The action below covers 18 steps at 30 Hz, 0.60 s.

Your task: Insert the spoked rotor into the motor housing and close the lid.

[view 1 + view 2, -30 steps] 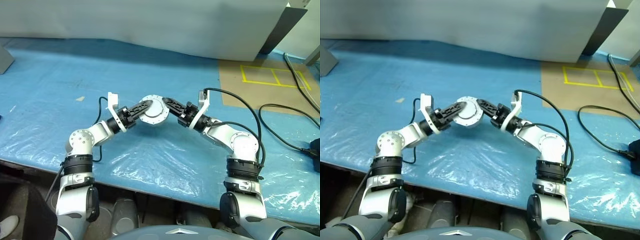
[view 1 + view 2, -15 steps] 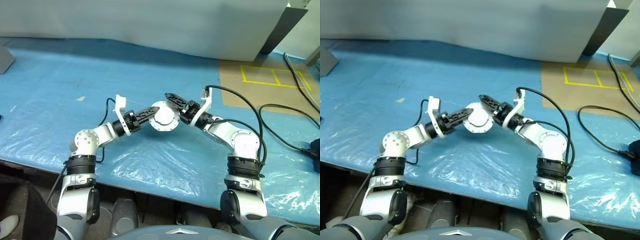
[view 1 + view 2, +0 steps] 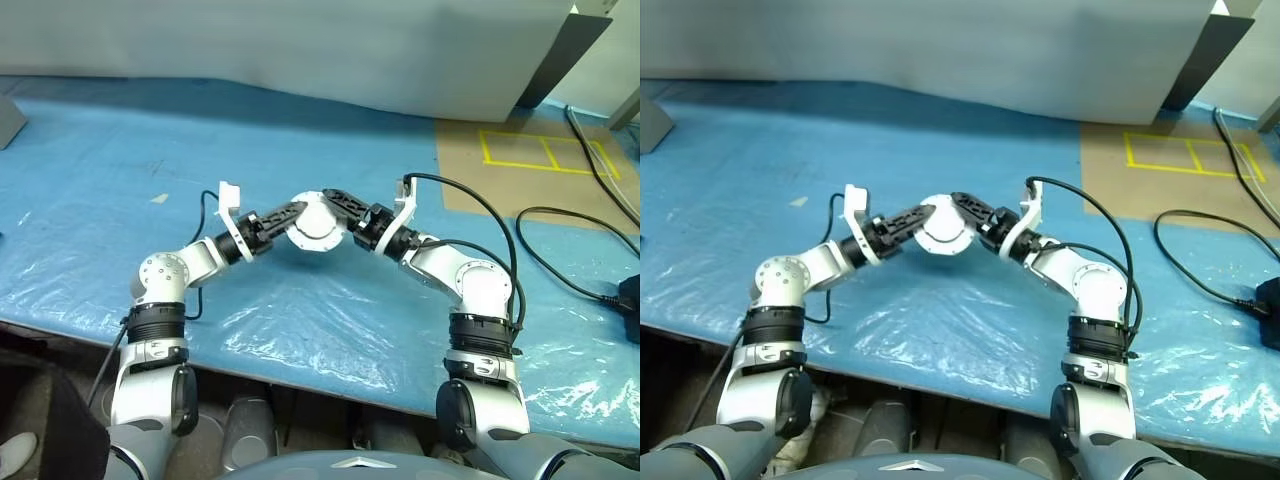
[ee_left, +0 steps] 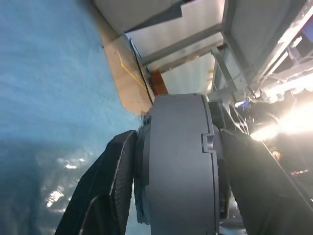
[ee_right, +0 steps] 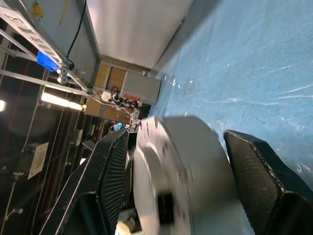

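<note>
The motor housing (image 3: pixel 318 222), a squat round silvery body, hangs in the air above the blue table between both hands. My left gripper (image 3: pixel 297 214) is shut on it across its flat faces; the left wrist view shows the motor housing (image 4: pixel 178 166) edge-on between the two fingers. My right gripper (image 3: pixel 336 208) is open, its fingers straddling the housing (image 5: pixel 190 161), one finger (image 5: pixel 110 171) a little apart from it. A thin disc on one face (image 4: pixel 142 161) looks like the lid. The spoked rotor is hidden.
A blue plastic sheet (image 3: pixel 150 130) covers the table. At the far right lie a brown board with yellow tape marks (image 3: pixel 540 150) and black cables (image 3: pixel 570 260). A grey-white wall panel (image 3: pixel 300 50) stands behind the table.
The right gripper's fingers have spread apart and now stand around the housing. The left hand carried the housing a little to the right and then back left.
</note>
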### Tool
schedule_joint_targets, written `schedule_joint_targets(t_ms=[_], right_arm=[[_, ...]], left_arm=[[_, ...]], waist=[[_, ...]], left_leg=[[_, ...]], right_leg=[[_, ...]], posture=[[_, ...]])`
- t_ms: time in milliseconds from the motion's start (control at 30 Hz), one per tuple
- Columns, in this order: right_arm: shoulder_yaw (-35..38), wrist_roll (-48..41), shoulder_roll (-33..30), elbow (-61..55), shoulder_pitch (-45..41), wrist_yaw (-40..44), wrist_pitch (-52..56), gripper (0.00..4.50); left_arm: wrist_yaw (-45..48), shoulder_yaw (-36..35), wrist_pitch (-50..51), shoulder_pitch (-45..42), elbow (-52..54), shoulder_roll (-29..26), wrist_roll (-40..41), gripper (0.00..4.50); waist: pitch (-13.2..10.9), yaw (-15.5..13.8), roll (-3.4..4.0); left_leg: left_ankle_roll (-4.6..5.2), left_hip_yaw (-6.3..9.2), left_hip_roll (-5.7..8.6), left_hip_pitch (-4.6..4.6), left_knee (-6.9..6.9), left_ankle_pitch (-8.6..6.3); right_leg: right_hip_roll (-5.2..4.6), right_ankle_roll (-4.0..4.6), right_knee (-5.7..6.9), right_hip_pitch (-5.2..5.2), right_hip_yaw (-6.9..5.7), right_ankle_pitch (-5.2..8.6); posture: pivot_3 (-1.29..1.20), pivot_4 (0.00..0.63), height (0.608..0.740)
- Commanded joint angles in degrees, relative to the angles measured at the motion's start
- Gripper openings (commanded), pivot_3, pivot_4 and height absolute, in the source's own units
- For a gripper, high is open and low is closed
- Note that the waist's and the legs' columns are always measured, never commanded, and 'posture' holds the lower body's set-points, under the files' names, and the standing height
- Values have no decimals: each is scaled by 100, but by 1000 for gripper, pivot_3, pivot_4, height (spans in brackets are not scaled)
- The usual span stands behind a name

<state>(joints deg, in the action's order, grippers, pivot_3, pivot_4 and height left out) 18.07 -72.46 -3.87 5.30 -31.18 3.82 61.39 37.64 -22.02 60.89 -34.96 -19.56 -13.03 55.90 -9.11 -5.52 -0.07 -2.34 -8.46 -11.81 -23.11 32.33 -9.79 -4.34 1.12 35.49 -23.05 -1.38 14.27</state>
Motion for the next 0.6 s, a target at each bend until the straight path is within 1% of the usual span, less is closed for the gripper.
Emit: schedule_joint_targets(t_ms=[33, 233, 600], right_arm=[[38, -168, 20, -71, -148, 67, -6, 3221], [30, -136, 11, -35, -174, 71, -24, 3221], [-23, -53, 7, 34, -212, 99, -4, 3221]], left_arm=[[-27, -377, -149, -250, 174, -95, 340, 2515], [-259, -788, -403, -298, 64, -359, 335, 2515], [44, -802, -952, -391, -757, -1115, -162, 2515]], waist=[[0, -7, 0], [0, -15, 0], [0, -14, 0]], left_leg=[[0, 0, 0, -1, 0, 0], [0, 1, 0, -2, -2, 0], [0, 1, 0, 0, 0, 0]], right_leg=[[0, 0, -2, 0, 0, 0], [0, 0, -4, 0, -2, 0], [0, 0, -2, 1, -2, 0]], posture=[[0, 150, 740], [0, 150, 740], [0, 150, 740]])
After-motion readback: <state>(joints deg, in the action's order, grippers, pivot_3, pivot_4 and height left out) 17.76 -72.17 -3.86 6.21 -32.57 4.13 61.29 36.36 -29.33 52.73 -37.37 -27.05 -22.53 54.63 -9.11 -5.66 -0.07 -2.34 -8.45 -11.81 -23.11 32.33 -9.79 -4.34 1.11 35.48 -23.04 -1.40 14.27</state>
